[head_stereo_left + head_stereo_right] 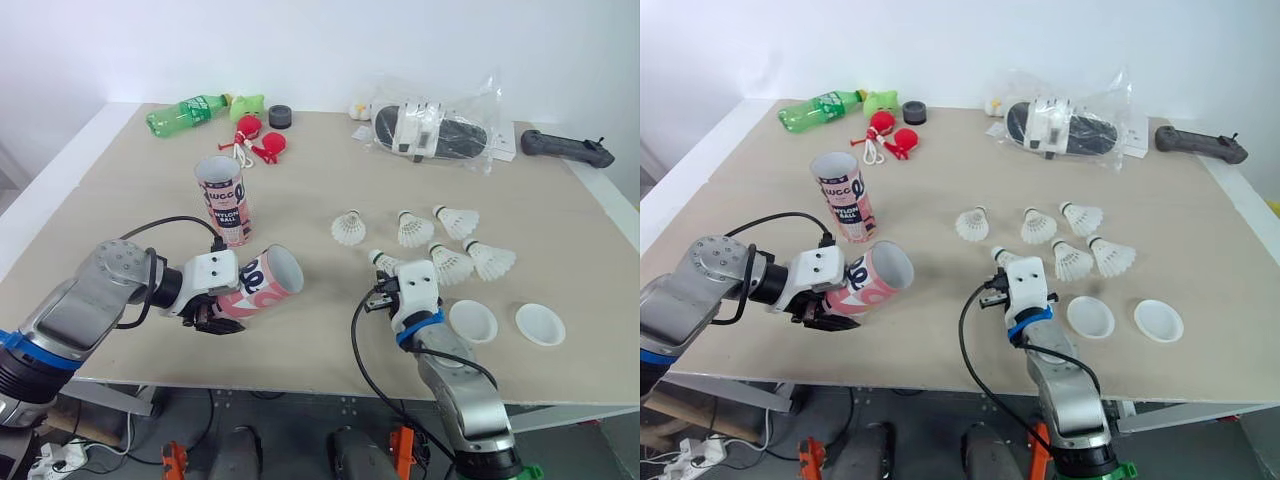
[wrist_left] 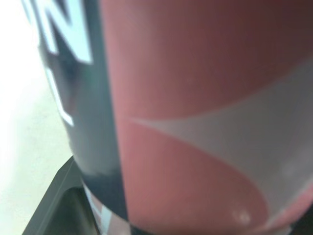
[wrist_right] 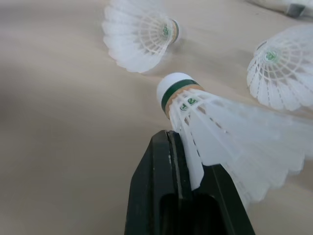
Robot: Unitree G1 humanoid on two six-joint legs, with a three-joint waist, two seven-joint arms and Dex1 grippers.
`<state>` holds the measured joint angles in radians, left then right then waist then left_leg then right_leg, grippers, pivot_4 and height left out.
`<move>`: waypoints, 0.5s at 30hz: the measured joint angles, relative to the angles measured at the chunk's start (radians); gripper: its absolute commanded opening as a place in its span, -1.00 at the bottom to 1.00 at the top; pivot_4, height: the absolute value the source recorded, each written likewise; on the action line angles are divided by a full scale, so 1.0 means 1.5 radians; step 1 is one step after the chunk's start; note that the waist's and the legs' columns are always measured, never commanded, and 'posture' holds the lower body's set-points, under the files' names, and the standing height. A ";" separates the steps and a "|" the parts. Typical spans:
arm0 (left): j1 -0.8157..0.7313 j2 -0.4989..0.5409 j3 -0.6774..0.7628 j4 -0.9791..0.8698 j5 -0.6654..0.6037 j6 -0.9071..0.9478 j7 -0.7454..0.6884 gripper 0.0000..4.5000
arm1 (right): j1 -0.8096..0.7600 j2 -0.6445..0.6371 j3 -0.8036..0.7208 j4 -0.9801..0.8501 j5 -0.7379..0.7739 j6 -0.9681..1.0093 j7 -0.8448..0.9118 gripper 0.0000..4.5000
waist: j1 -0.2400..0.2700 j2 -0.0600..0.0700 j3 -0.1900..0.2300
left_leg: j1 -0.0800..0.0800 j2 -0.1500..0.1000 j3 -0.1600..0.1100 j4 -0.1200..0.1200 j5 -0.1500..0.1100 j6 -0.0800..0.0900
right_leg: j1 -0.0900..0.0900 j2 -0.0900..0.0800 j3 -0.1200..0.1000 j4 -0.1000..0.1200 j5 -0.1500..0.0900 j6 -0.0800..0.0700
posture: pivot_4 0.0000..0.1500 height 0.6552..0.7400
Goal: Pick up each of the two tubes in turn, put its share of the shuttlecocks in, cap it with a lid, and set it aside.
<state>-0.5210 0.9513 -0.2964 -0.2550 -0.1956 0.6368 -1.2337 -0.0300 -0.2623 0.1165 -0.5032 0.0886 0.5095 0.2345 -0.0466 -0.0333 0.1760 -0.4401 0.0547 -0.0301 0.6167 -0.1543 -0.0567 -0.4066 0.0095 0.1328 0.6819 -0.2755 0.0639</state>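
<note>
My left gripper (image 1: 226,304) is shut on a pink tube (image 1: 262,283), held tilted low over the table with its open mouth facing right; its label fills the left wrist view (image 2: 195,98). A second pink tube (image 1: 223,198) stands upright behind it. My right gripper (image 3: 182,143) is shut on the feathers of a white shuttlecock (image 3: 205,117), whose cork points toward the held tube, a short way right of its mouth. Several more shuttlecocks (image 1: 414,230) lie just beyond my right gripper (image 1: 383,290). Two white lids (image 1: 472,321) (image 1: 540,324) lie to its right.
Along the far edge are a green bottle (image 1: 185,112), red toys (image 1: 258,138), a black roll (image 1: 280,116), a plastic bag of items (image 1: 432,125) and a black handle (image 1: 565,148). The table's front edge (image 1: 300,385) runs close under both grippers.
</note>
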 measured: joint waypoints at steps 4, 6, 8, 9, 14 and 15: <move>-0.001 -0.006 -0.001 0.007 0.004 -0.001 0.000 0.34 | -0.017 -0.113 -0.033 -0.113 0.109 -0.004 0.152 -0.99 | -0.001 0.000 0.000 | 0.001 0.000 0.000 0.001 0.000 0.000 | 0.001 0.000 0.000 0.000 0.000 -0.001 | 1.00 1.00; -0.003 -0.015 -0.002 0.013 0.013 -0.004 0.001 0.34 | -0.067 -0.160 -0.051 -0.125 0.154 0.009 0.208 -0.99 | -0.001 0.001 0.000 | 0.002 0.000 0.000 0.002 0.001 0.001 | 0.002 0.000 0.000 0.000 0.000 -0.002 | 1.00 1.00; -0.005 -0.020 -0.002 0.020 0.016 -0.007 0.001 0.34 | -0.124 -0.202 -0.058 -0.125 0.186 0.025 0.253 -0.99 | -0.001 0.001 0.000 | 0.002 0.000 0.000 0.002 0.001 0.002 | 0.002 0.000 0.000 0.000 0.001 -0.002 | 1.00 1.00; -0.005 -0.021 -0.002 0.021 0.019 -0.009 0.001 0.34 | -0.160 -0.230 -0.058 -0.125 0.201 0.032 0.280 -0.99 | 0.000 0.001 0.000 | 0.002 0.000 0.001 0.003 0.002 0.002 | 0.002 -0.001 0.000 0.000 0.002 -0.002 | 1.00 1.00; -0.001 -0.023 0.000 0.020 0.023 -0.021 -0.003 0.34 | -0.265 -0.300 -0.021 -0.107 0.219 0.046 0.368 -0.99 | 0.000 0.001 0.000 | 0.002 0.000 0.001 0.002 0.002 0.002 | 0.003 -0.001 0.000 0.000 0.001 -0.002 | 1.00 1.00; 0.000 -0.023 0.001 0.020 0.024 -0.022 -0.006 0.34 | -0.285 -0.301 -0.001 -0.098 0.217 0.049 0.381 -0.99 | 0.000 0.001 0.000 | 0.001 -0.001 0.001 0.002 0.002 0.002 | 0.002 -0.001 0.000 0.000 0.000 -0.002 | 1.00 1.00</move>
<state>-0.5208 0.9173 -0.2946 -0.2255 -0.1593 0.6038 -1.2423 -0.4580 -0.7145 0.1153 -0.6504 0.4139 0.5832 0.8057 -0.0461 -0.0314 0.1754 -0.4380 0.0539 -0.0285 0.6195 -0.1514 -0.0533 -0.4030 0.0076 0.1323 0.6817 -0.2748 0.0616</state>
